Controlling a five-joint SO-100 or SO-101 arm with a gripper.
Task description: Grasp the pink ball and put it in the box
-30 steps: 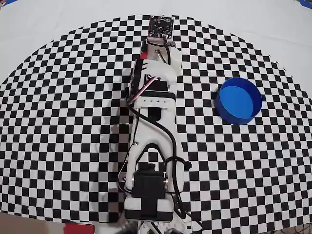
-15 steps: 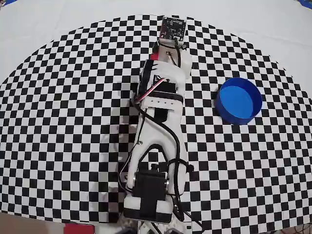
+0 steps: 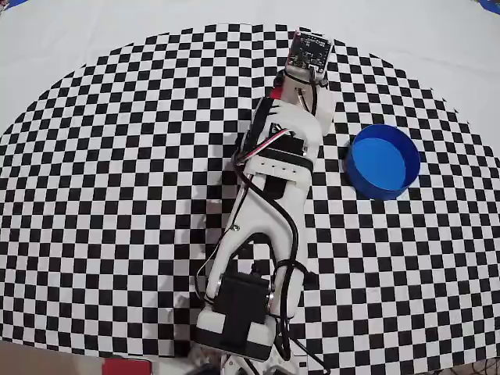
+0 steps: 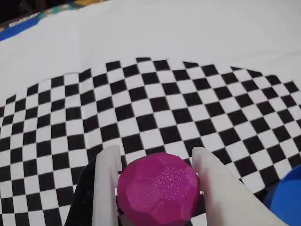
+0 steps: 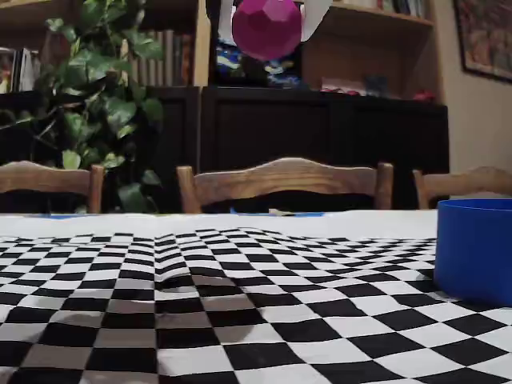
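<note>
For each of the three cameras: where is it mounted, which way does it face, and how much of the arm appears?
Overhead view: above the table, looking straight down on the checkered cloth, the box and the whole arm.
Wrist view: on the gripper, looking forward and down past the pink ball between both fingers.
Fixed view: at table height, facing chairs and shelves; only the fingertips show.
Shared: wrist and fixed views both show the held ball; all three show the box.

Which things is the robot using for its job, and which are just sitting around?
For the job:
pink ball, clamped in the gripper
blue box, empty

Just around:
checkered cloth
wooden chairs
leafy plant
bookshelf
</note>
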